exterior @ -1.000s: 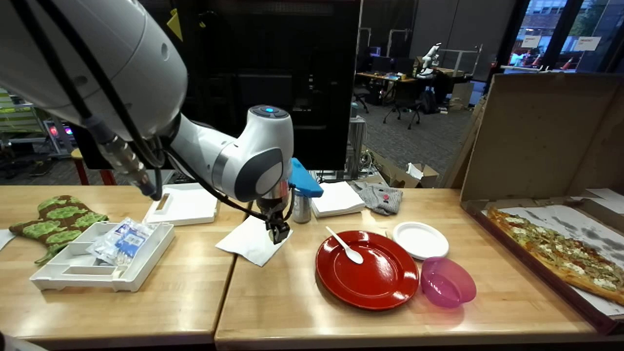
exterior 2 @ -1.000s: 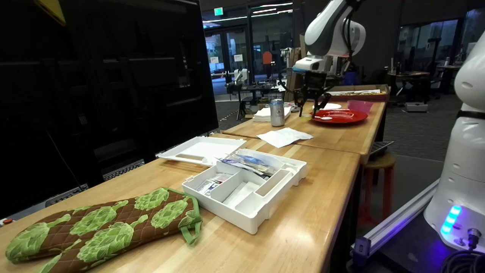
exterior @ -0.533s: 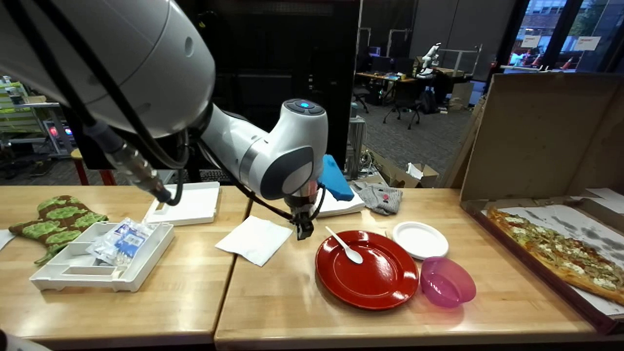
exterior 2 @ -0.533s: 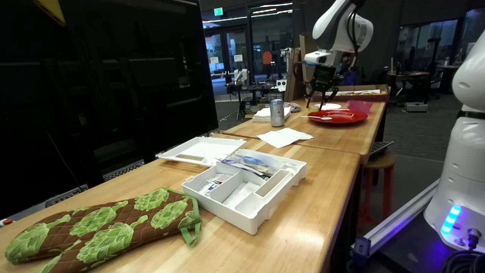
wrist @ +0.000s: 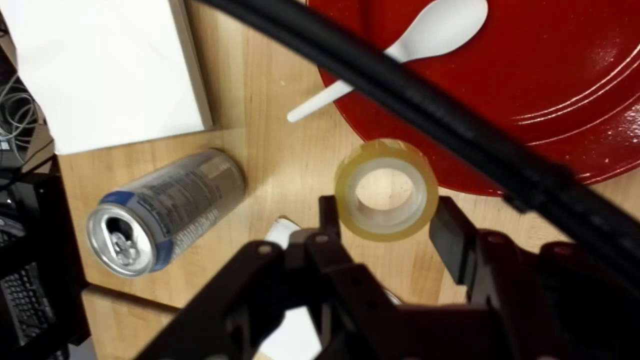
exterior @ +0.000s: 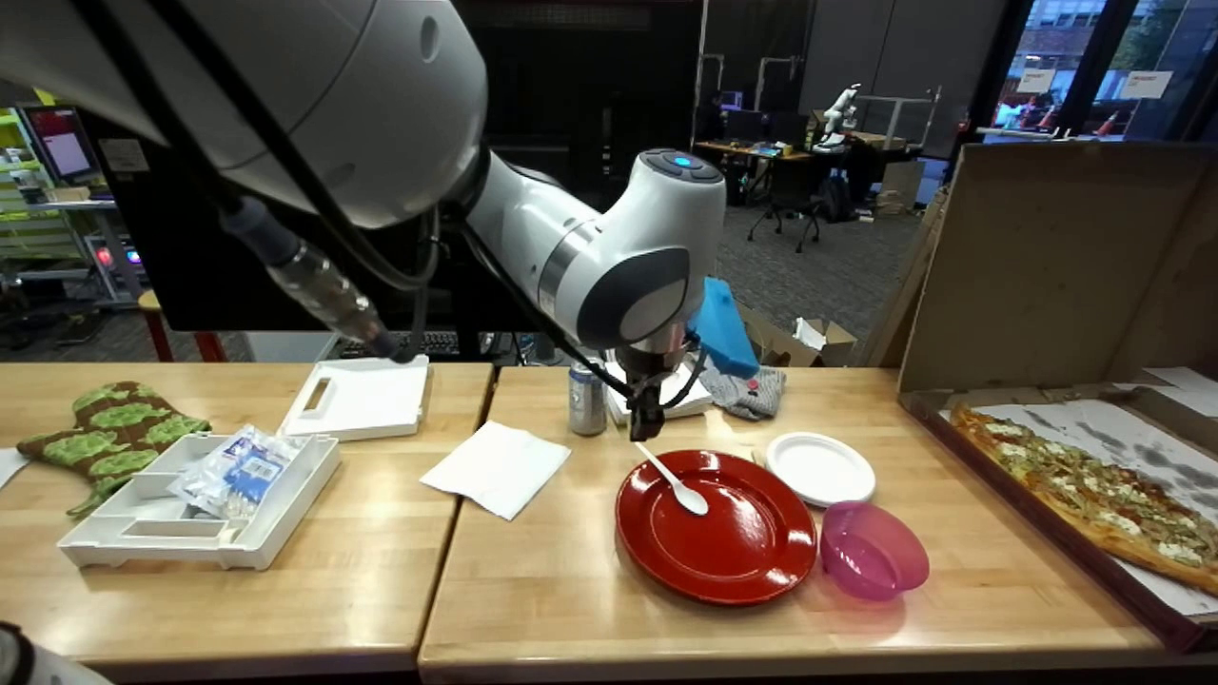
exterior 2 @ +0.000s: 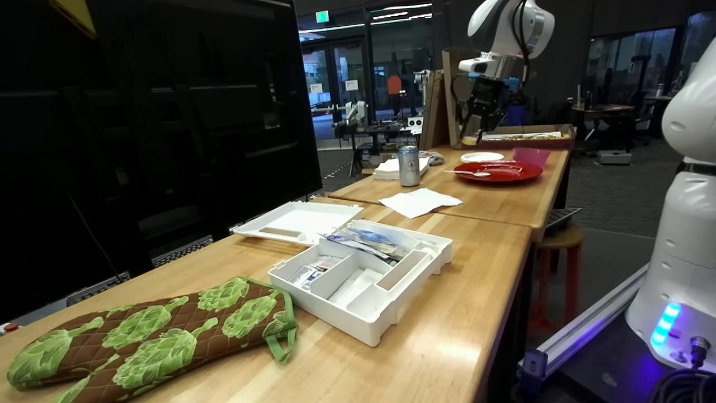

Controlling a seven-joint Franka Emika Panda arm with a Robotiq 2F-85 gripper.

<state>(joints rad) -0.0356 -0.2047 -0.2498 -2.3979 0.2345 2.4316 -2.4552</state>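
A roll of clear yellowish tape (wrist: 386, 223) sits between the fingers of my gripper (wrist: 387, 207), one pad against each side. In an exterior view the tape roll (exterior 2: 469, 140) is lifted off the table under the gripper (exterior 2: 474, 137). In another exterior view the gripper (exterior: 647, 423) hangs just behind the handle end of a white spoon (exterior: 691, 499), and the tape is hard to see there. That spoon rests on a red plate (exterior: 728, 542), its handle over the rim. To the gripper's left in the wrist view is a silver can (wrist: 185, 197), upright.
A napkin stack (wrist: 107, 75) stands behind the can. White paper plates (exterior: 820, 468), a pink bowl (exterior: 871, 557) and an open pizza box (exterior: 1056, 285) are on the right. A loose napkin (exterior: 497, 468), white case (exterior: 303, 504) and oven mitt (exterior: 119, 428) are on the left.
The arm has swung rightward and risen in an exterior view, carrying the tape roll from left of the can to behind the red plate. The objects on the table have stayed put.
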